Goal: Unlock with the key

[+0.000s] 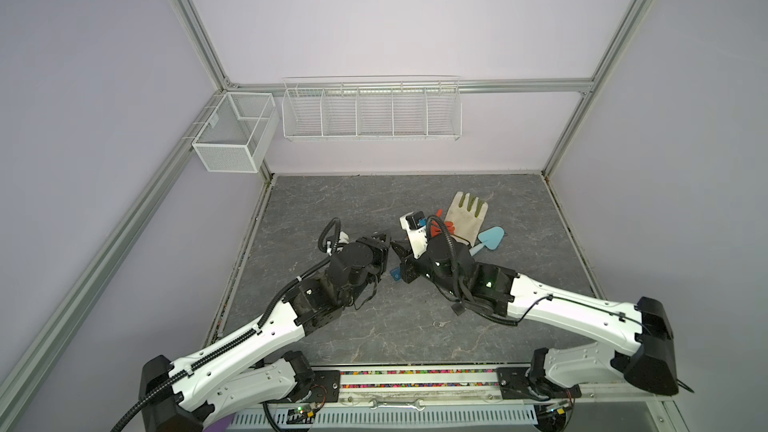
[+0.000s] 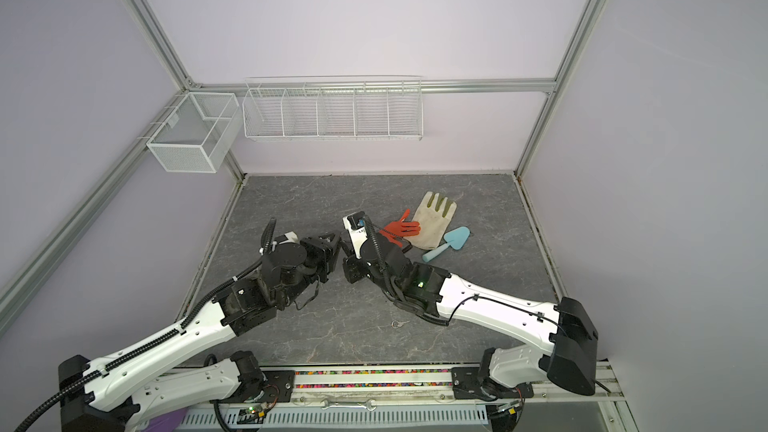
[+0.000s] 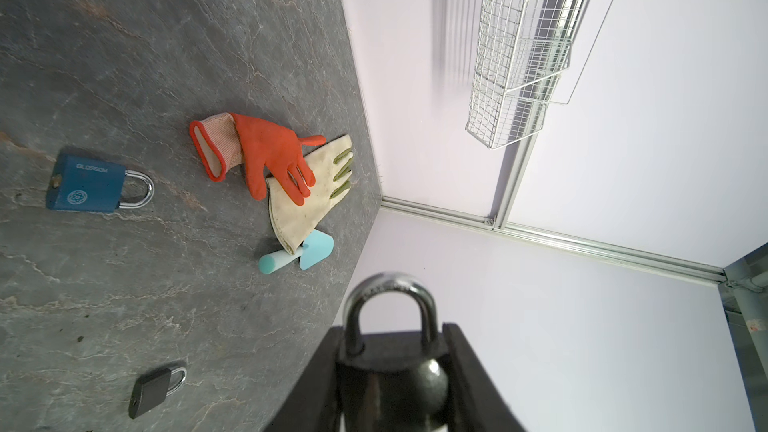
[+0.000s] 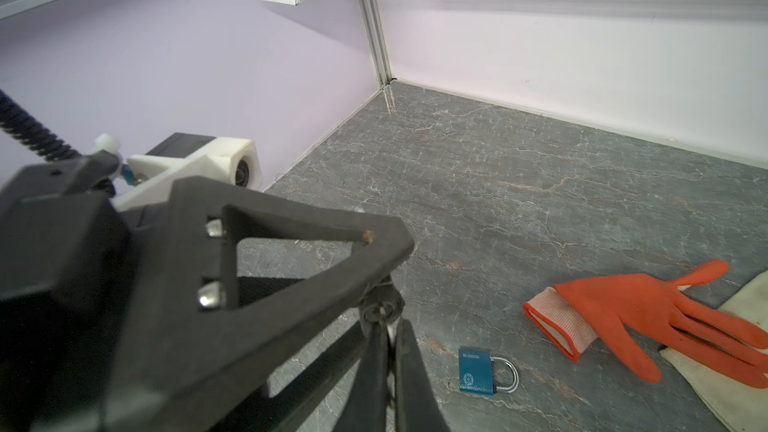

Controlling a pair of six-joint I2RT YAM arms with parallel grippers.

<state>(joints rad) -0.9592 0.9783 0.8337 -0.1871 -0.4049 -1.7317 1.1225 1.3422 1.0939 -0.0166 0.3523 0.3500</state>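
My left gripper (image 3: 395, 332) is shut on a black padlock (image 3: 390, 376), whose silver shackle (image 3: 390, 284) sticks out past the fingertips. In both top views this gripper (image 1: 384, 243) meets my right gripper (image 1: 399, 249) above the middle of the table. My right gripper (image 4: 387, 326) is shut on the key (image 4: 390, 332), of which only a thin silver sliver shows between the fingers. Its tip sits at the padlock's round underside (image 4: 382, 307), below the left gripper's finger (image 4: 291, 263). How deep the key sits is hidden.
A blue padlock (image 3: 89, 184) and a small black padlock (image 3: 153, 390) lie on the grey table (image 1: 332, 201). An orange glove (image 2: 401, 228), a white glove (image 1: 465, 218) and a blue trowel (image 1: 492, 238) lie at the right. A key ring (image 1: 437, 324) lies near the front. Wire baskets (image 1: 370, 110) hang on the back wall.
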